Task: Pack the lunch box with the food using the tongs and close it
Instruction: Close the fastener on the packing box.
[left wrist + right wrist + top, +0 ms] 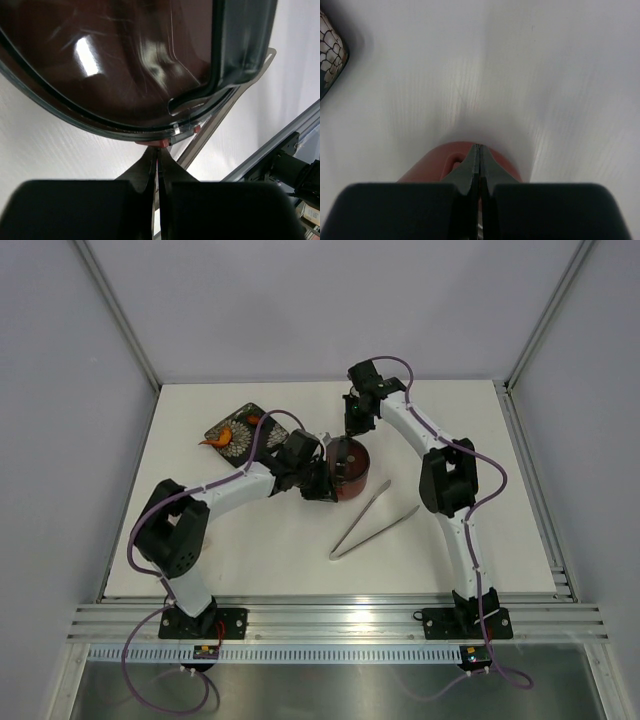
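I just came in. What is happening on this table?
The left gripper, shut, is at the rim of the dark-red lunch box. The right gripper, also shut, is at its far side. The tongs lie on the table, held by neither. An orange food piece sits on the black tray.

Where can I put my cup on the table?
Bare table lies in front between the left arm and the tongs, and right of the right arm. Crowded mid-table: lunch box, tray, left gripper, right gripper.
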`<act>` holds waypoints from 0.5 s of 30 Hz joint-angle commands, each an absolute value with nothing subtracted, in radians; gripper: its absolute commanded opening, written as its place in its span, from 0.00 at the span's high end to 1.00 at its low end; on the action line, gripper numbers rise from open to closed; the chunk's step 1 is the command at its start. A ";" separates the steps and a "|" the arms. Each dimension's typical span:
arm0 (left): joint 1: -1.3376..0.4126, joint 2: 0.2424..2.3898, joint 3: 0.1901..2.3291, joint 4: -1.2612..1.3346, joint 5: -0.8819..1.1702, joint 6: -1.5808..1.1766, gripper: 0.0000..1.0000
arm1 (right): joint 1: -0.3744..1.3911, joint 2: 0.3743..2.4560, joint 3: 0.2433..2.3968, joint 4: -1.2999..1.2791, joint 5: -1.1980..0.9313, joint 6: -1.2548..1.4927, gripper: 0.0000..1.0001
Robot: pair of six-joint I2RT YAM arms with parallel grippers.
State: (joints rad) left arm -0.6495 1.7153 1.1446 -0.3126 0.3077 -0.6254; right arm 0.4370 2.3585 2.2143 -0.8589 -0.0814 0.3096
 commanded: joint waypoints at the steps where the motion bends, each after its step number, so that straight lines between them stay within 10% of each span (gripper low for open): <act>1: -0.655 1.721 1.195 -0.281 0.299 -0.614 1.00 | 0.428 2.384 2.250 -0.862 -0.153 0.291 0.99; 15: -0.655 1.785 1.249 -0.275 0.229 -0.607 1.00 | 0.425 2.313 2.111 -0.798 -0.270 0.308 1.00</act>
State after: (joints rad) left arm -0.6598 1.7626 1.1858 -0.3569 0.2920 -0.6220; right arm 0.4145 2.3756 2.1437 -0.7517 -0.1829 0.3126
